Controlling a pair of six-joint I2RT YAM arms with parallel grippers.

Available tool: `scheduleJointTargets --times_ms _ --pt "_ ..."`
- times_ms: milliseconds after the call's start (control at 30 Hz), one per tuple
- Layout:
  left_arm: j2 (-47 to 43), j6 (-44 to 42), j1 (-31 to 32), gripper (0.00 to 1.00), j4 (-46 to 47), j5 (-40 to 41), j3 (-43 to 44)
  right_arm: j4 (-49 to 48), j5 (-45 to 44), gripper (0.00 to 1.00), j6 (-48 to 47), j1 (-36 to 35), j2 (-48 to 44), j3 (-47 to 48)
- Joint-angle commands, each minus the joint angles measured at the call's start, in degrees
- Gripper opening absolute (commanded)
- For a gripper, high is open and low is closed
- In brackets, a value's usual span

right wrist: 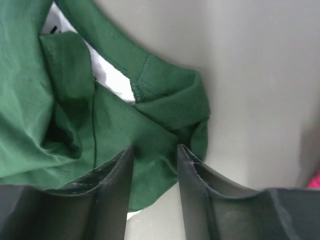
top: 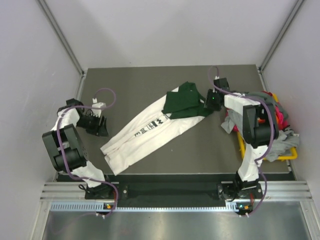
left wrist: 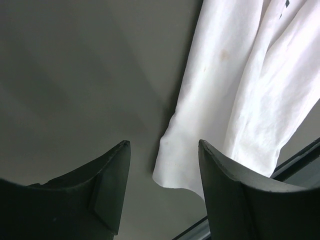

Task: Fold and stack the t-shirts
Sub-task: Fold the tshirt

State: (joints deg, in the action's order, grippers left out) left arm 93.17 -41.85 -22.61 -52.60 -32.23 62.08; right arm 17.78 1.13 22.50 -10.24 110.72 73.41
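Observation:
The white t-shirt (top: 150, 132) with black lettering lies folded into a long strip, running diagonally from near left to far right on the dark table. Its dark green part (top: 185, 102) is bunched at the far right end. My left gripper (top: 100, 126) is open and empty, just left of the strip's near end. In the left wrist view, the white hem corner (left wrist: 175, 170) lies just beyond that gripper (left wrist: 163, 143). My right gripper (top: 212, 102) is at the green end. In the right wrist view its jaws (right wrist: 155, 148) stand parted over the green sleeve (right wrist: 170, 105).
A yellow bin (top: 292, 156) at the right table edge holds a heap of other t-shirts (top: 272, 130), grey, pink and red. Grey walls stand on both sides. The table's near edge rail (left wrist: 300, 155) runs close to the white hem.

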Motion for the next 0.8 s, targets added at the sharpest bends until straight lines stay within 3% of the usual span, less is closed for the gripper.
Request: scheduleJointTargets --times_ms 0,67,100,133,267,467,567,600,667,767 --pt "-2.20 0.89 1.51 0.62 1.45 -1.00 0.23 -2.31 2.82 0.26 1.05 0.66 2.66 0.86" --pt "-2.46 0.89 2.30 0.62 1.19 -0.99 0.05 -3.19 3.35 0.13 1.23 1.10 3.98 1.30" --pt "-2.46 0.80 2.74 0.62 1.18 -0.99 0.05 -3.19 4.14 0.02 1.14 1.62 4.68 3.04" --pt "-2.55 0.80 3.18 0.62 0.75 -0.99 0.05 -3.02 4.76 0.00 0.71 2.06 6.60 4.54" --pt "-3.25 1.32 8.26 0.62 1.35 -0.82 -0.91 -1.87 8.01 0.00 0.17 3.73 15.21 17.88" --pt "-4.31 4.92 16.70 0.62 3.29 -0.82 -2.05 3.40 12.84 0.00 5.79 3.74 37.35 58.87" --pt "-3.87 5.90 20.48 0.62 4.35 -0.91 -2.84 0.42 13.12 0.24 10.09 3.91 42.30 64.49" --pt "-3.61 5.98 21.11 0.62 4.52 -0.82 -3.02 -0.63 12.07 0.36 10.98 4.26 41.78 63.97" --pt "-3.69 5.99 21.73 0.62 4.70 -0.82 -3.63 -1.52 10.05 0.52 11.16 4.87 37.57 59.52" --pt "-4.13 5.55 21.73 0.62 5.66 0.50 -4.86 -2.14 6.09 0.59 7.04 5.23 28.88 52.40"
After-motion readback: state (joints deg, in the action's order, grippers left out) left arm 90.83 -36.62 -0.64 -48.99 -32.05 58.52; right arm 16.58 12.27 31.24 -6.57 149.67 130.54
